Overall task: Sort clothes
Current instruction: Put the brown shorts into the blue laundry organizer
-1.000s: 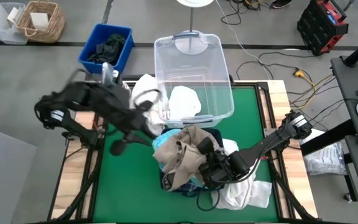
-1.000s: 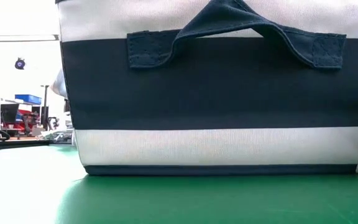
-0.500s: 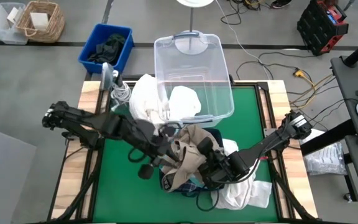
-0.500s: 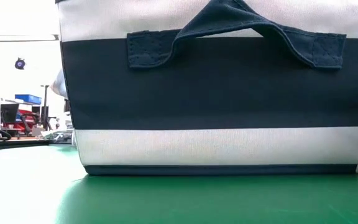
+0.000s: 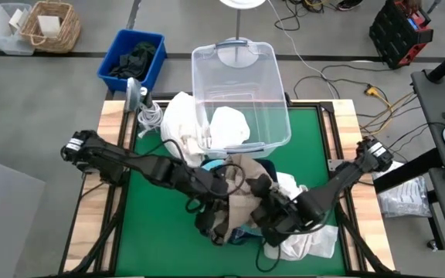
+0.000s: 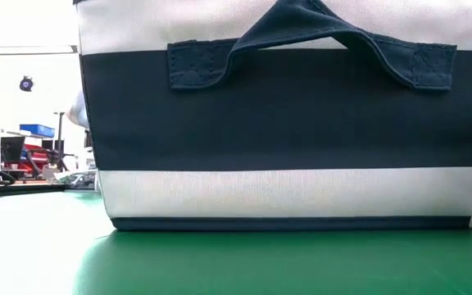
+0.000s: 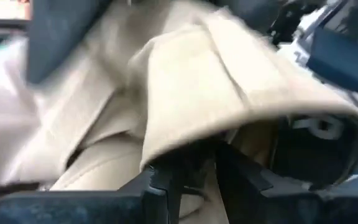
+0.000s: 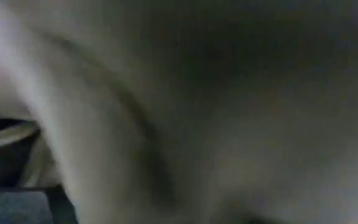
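Note:
A pile of clothes lies at the mat's near middle: a khaki garment [image 5: 236,185] on top, white ones [image 5: 309,239] at its right, a bit of teal [image 5: 242,234] below. My left gripper [image 5: 209,213] reaches into the pile's left side. In the left wrist view it [image 7: 197,167] stands open by a narrow gap right under a fold of the khaki garment [image 7: 229,93]. My right gripper [image 5: 273,220] is sunk into the pile from the right, and cloth [image 8: 229,112] fills its wrist view. Another white garment [image 5: 182,123] hangs over the clear bin's left wall. My left gripper comes at the khaki garment level from the table's left, its fingertips [image 7: 166,177] at the underside of a raised fold [image 7: 185,143]. Whether the fingers touch the cloth I cannot tell.
A clear plastic bin [image 5: 263,62] holding a white garment [image 5: 230,126] stands at the mat's far middle. A blue box [image 5: 153,46] of dark clothes and a wicker basket [image 5: 49,23] sit on the floor beyond. A navy-and-white fabric box [image 6: 285,131] fills the low view.
My left gripper has swung from beside the clear bin toward the table's near edge and right, into the clothes pile, leaving the white garment draped on the bin's left wall. My right arm has shifted a little toward the near edge within the pile.

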`<action>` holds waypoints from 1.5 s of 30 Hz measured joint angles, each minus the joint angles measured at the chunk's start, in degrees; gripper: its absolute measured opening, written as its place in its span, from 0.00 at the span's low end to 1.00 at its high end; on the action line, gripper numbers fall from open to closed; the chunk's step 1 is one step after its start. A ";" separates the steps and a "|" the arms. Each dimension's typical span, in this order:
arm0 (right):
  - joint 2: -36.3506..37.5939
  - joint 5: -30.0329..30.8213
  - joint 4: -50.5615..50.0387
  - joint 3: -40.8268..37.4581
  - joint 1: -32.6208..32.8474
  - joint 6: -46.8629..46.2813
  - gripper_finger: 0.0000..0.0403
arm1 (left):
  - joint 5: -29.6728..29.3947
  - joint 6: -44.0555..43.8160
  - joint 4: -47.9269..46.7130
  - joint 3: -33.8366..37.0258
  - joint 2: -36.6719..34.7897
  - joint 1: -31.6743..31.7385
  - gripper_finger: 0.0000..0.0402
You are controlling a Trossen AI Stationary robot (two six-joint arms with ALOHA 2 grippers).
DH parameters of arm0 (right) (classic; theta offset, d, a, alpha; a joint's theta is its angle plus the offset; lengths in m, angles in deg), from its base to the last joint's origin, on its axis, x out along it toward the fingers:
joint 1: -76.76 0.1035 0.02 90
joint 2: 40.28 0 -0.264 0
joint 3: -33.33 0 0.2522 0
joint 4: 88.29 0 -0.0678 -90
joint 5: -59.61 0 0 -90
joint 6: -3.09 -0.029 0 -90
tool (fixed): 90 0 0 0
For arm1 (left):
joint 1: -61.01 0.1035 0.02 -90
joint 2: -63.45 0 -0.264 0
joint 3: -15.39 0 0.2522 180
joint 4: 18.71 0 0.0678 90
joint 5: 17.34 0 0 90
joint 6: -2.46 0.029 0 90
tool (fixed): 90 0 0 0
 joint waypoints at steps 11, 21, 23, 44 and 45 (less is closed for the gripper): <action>0.26 2.69 -15.48 17.66 2.68 -24.93 0.58 | -1.93 0.08 -4.94 0.07 1.00 0.11 0.19; 0.47 -5.05 -12.81 19.33 3.40 -60.74 0.47 | -6.04 -2.58 -6.83 0.07 1.06 0.09 0.19; 0.72 -0.07 -12.21 15.67 5.30 -67.03 0.43 | -6.15 -2.91 -6.90 0.07 1.09 0.11 0.19; 8.80 8.05 4.49 -1.78 9.86 -86.15 0.03 | -6.34 -4.34 -9.62 0.09 1.09 0.13 0.19; 9.88 5.66 3.75 -1.78 10.14 -85.39 0.03 | -6.34 -4.68 -9.86 0.09 1.09 0.13 0.19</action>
